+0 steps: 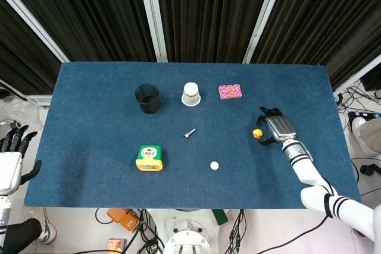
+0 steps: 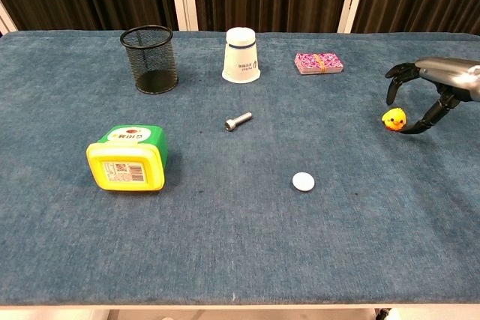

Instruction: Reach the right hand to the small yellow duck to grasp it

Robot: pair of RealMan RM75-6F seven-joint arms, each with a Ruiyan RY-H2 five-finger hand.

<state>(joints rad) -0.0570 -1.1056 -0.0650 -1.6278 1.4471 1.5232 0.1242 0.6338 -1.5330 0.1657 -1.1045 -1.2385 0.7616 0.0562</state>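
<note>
Yellow duck (image 2: 394, 118) sits between the spread fingers (image 2: 391, 83) of the right hand (image 1: 278, 128), reached but not yet grasped.

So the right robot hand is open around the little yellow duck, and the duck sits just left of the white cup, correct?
Not quite. The right robot hand is open around the yellow duck, but the chest view shows the duck far right of the white cup.
</note>
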